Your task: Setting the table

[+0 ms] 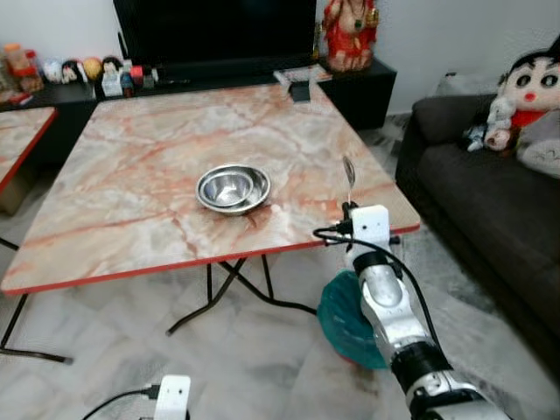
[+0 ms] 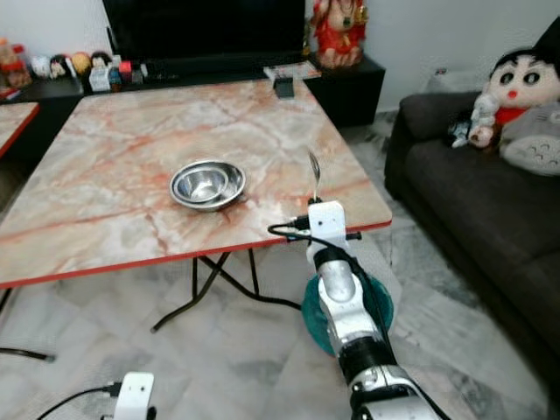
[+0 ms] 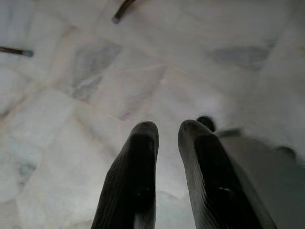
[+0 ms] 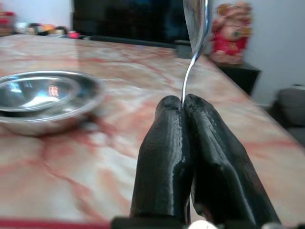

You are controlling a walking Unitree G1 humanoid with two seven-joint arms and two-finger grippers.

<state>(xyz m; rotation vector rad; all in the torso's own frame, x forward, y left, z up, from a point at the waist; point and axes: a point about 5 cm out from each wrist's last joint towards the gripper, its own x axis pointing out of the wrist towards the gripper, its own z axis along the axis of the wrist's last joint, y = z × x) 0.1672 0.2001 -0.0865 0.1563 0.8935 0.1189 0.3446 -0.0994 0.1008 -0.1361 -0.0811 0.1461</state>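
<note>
The left end effector (image 3: 164, 157) is hung low over the floor, fingers slightly apart, nothing held. At the counter's (image 1: 131, 175) near edge, a spoon (image 1: 348, 172) is pinched upright in the right end effector (image 4: 183, 107), fingers pressed together on the handle. Further in, a steel bowl (image 1: 233, 187) is already set out. So it's partway done, probably: the spoon isn't laid beside the bowl yet.
</note>
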